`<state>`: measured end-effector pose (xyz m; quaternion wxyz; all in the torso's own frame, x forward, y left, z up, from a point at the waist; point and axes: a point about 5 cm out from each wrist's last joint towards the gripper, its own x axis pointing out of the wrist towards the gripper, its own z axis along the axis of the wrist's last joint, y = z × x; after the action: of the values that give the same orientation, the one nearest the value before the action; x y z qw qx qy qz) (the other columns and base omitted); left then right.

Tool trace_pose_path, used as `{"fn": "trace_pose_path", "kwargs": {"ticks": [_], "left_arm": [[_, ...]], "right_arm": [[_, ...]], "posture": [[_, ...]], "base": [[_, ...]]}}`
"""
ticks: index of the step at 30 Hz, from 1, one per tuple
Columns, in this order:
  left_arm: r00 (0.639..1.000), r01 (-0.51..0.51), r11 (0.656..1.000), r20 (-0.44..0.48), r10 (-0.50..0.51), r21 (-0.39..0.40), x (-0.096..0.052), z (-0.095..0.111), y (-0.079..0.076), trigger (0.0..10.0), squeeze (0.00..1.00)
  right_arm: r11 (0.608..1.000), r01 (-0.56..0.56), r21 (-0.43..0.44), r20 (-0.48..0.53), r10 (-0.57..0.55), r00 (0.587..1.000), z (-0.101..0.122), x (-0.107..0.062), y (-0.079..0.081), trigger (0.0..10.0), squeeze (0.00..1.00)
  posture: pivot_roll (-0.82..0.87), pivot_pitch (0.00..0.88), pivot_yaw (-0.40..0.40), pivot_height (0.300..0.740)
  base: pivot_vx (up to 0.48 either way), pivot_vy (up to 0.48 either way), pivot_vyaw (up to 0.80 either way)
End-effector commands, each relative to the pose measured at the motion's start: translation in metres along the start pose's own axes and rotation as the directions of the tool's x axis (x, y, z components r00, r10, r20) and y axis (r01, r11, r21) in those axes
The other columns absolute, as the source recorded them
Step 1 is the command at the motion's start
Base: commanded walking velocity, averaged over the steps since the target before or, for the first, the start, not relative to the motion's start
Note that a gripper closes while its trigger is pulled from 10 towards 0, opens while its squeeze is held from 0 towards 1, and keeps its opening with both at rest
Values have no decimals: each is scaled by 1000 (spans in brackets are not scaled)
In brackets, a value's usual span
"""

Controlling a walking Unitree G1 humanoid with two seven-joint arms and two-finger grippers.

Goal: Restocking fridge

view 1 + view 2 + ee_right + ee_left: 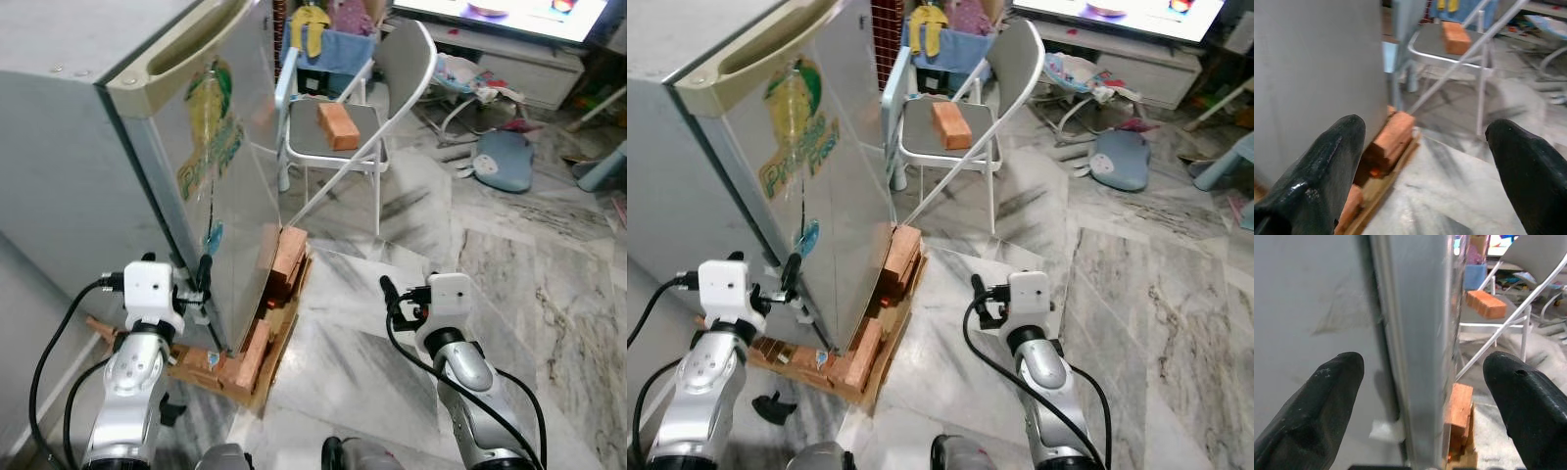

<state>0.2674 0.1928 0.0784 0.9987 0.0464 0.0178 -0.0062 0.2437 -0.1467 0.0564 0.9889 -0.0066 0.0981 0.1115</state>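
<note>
A small grey fridge (pixel 196 147) with its door shut and a green sticker on it stands on red bricks (pixel 284 259) and a wooden pallet (pixel 279 343). My left gripper (pixel 202 279) is open at the door's lower edge. In the left wrist view its fingers (pixel 1327 396) straddle the door's side edge (pixel 1420 333). To the right of the fridge my right gripper (pixel 390 297) is open above the marble floor, holding nothing. It points toward the bricks (pixel 1393 134) under the fridge.
A grey folding chair (pixel 392 69) with one red brick (pixel 337 124) on its seat stands behind the fridge's front corner. A blue basket of clothes (pixel 333 49), a baby bouncer (pixel 460 78) and a blue cushion (pixel 505 160) lie farther back. Open marble floor (pixel 509 284) spreads right.
</note>
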Motion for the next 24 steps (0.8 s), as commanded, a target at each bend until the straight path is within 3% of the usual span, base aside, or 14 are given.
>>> {"fn": "trace_pose_path", "kwargs": {"ticks": [1,7,15,17,24], "left_arm": [[1000,13,1000,-3,-13,8,4,-1,1,10000,0],[1000,19,1000,0,-19,-9,23,4,4,10000,0],[998,56,998,34,-55,-25,37,13,-10,10000,0],[992,107,993,75,-104,-43,47,23,-31,10000,0],[972,216,974,104,-209,-60,46,30,-58,10000,0]], "right_arm": [[1000,5,3,-11,-4,1000,0,-4,-3,10000,0],[1000,6,0,-13,-6,1000,0,-9,-6,10000,0],[1000,28,2,-41,-28,999,-4,-14,-14,10000,0],[1000,8,-1,-49,-8,999,-5,-13,-11,10000,0],[1000,21,2,-31,-21,999,0,-6,-10,10000,0]], "posture": [[94,78,-44,740],[72,76,-36,740],[81,79,-52,740],[83,78,-55,740],[81,83,-29,740]], "base": [[0,0,0],[0,0,0],[0,0,0],[0,0,0],[0,0,0]]}}
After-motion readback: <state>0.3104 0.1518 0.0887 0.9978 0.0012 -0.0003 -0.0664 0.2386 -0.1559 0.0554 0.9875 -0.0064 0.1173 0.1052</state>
